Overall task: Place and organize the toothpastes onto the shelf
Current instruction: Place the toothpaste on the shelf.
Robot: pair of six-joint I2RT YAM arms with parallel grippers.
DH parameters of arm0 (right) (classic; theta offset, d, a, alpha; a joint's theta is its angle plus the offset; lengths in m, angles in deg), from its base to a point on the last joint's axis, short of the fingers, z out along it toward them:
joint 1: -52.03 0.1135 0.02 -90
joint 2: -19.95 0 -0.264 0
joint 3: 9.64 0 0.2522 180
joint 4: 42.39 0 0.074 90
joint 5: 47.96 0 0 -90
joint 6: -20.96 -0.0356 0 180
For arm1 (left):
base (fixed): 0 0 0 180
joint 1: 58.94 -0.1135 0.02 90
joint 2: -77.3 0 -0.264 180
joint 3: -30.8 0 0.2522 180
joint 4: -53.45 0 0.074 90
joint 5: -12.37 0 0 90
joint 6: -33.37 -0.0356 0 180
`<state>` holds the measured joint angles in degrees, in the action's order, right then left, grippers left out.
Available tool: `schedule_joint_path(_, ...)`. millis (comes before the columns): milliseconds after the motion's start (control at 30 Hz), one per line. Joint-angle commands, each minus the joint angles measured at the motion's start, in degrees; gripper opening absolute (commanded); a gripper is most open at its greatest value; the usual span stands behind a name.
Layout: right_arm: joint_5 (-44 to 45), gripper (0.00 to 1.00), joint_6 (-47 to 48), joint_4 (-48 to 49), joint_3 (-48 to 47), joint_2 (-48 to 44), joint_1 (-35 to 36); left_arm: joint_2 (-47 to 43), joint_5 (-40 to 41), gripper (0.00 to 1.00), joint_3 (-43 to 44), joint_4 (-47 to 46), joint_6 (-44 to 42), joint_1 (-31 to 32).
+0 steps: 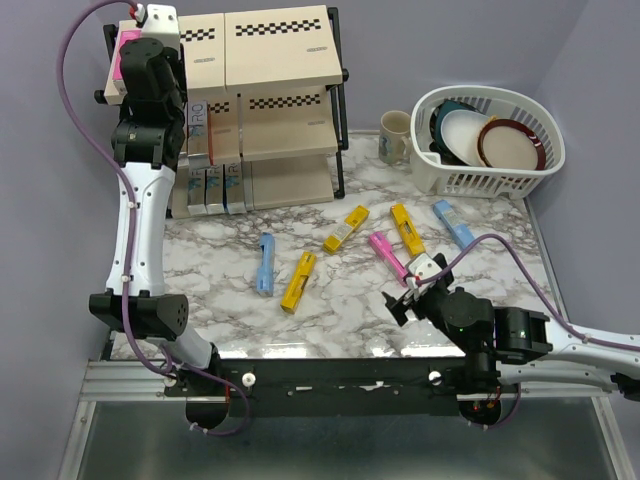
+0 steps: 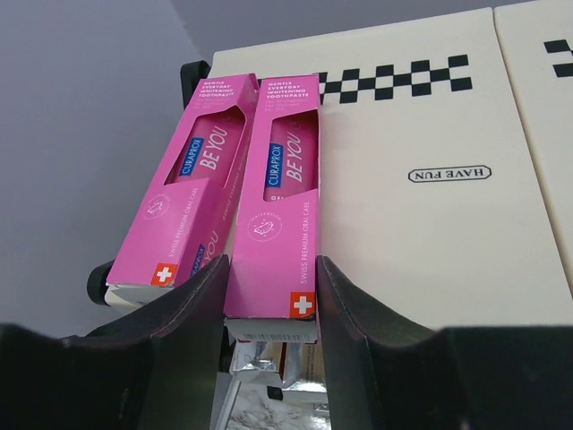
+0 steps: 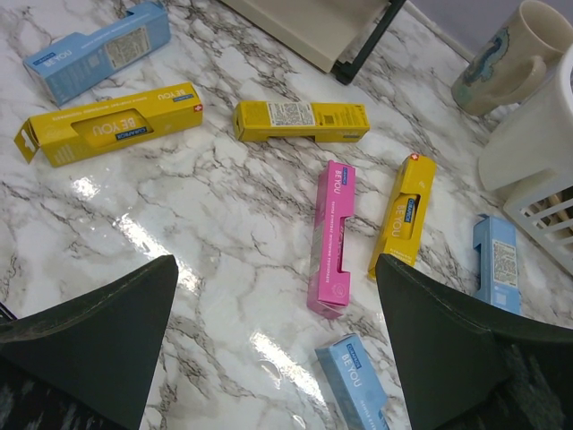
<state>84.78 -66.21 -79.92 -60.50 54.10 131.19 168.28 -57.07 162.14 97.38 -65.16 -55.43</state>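
Fingers [image 2: 192,309] of the left gripper [image 2: 273,262] are clenched on a pink box [image 2: 279,170], one finger on each long side at its near end. The box lies flat on the top board of the shelf [image 2: 421,107], by the board's left edge, pointing away from the wrist. A second pink box [image 2: 192,179] lies flat just beside it on the outer side; can't tell if they touch. More boxes [image 1: 215,188] are packed at the left end of the two lower boards.

The right gripper [image 3: 275,264] has its fingers spread wide, grasping nothing, over the bench [image 1: 330,320] near its front right.

Loose and flat on the bench, left to right:
- blue box [image 1: 265,262]
- yellow box [image 1: 298,281]
- second yellow box [image 1: 346,229]
- loose pink box [image 1: 388,255]
- third yellow box [image 1: 407,229]
- second blue box [image 1: 455,224]

A white basket [image 1: 490,175] of dishes sits at the far right corner, with a mug [image 1: 396,135] just left of it.
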Motion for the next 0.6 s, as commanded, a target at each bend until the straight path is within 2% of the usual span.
schedule_joint_path(0,-0.8,1.00,-0.4,-1.2,-0.3,0.3,0.3,1.3,3.0,0.54,2.4,-1.6,-2.1,0.1)
schedule_joint_path(200,-1.2,1.00,-0.3,-1.2,-0.3,0.5,0.2,1.4,4.4,0.62,2.2,-2.2,-2.1,0.1)
schedule_joint_path(567,-1.7,1.00,-0.1,-1.3,-0.4,1.1,0.3,-0.8,8.4,0.63,0.5,-5.4,-3.0,0.0)
